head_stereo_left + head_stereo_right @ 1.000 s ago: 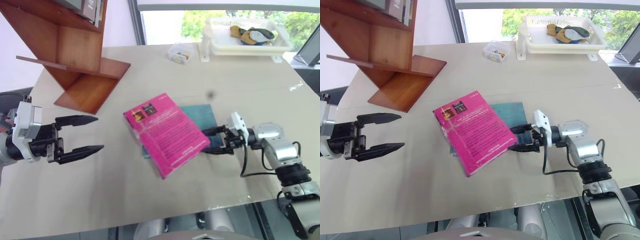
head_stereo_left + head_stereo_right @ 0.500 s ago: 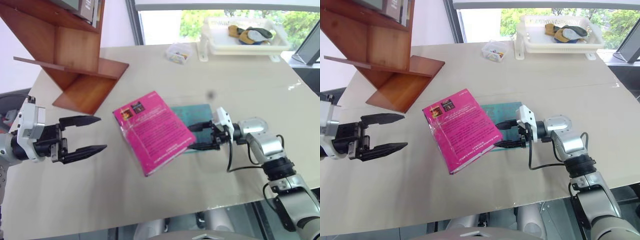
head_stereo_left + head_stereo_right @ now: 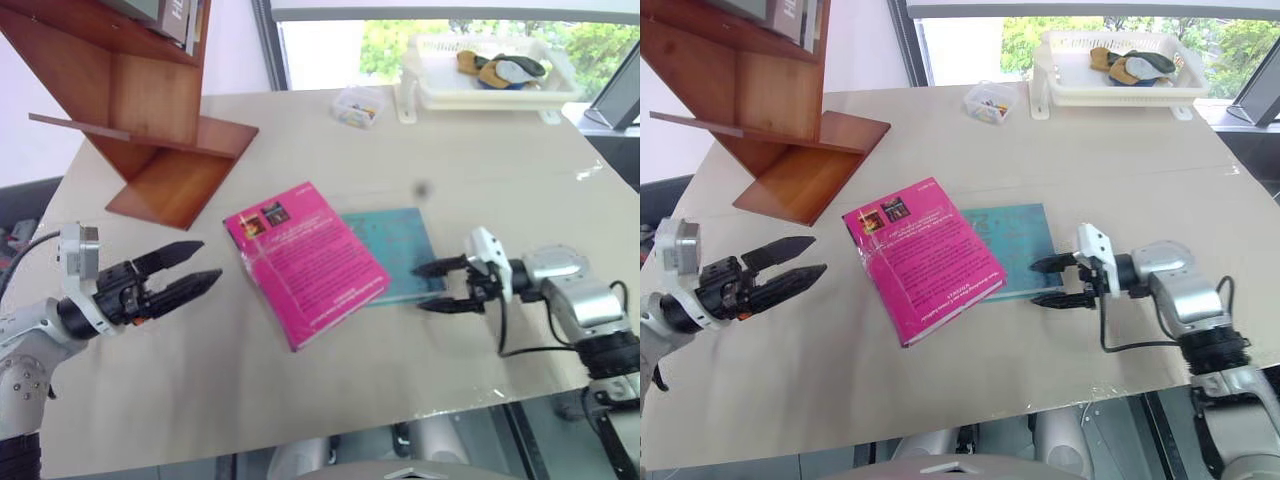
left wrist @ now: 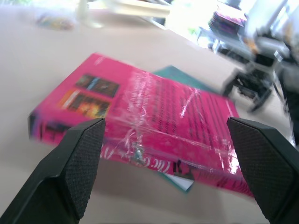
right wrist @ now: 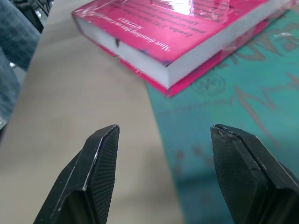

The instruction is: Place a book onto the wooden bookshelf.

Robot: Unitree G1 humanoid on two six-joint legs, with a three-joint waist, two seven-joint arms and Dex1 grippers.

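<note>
Pink book (image 3: 305, 261): one, atop one teal book (image 3: 398, 250); two pincers, left pincer (image 3: 195, 273), right pincer (image 3: 428, 287), both spread, empty.

There is one pink book (image 3: 305, 262) and one blue-green book (image 3: 395, 252) under it. There is one wooden bookshelf (image 3: 140, 100), one white tray (image 3: 490, 85) and one small clear box (image 3: 359, 106). Two grippers: left (image 3: 205, 265), right (image 3: 425, 287).

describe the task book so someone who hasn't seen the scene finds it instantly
On the beige table, in front of the wooden bookshelf, two books lie overlapped between the grippers. The book is on top: bright pink, white text, two small dark pictures at one corner, unlike the flat teal book under it.
</note>
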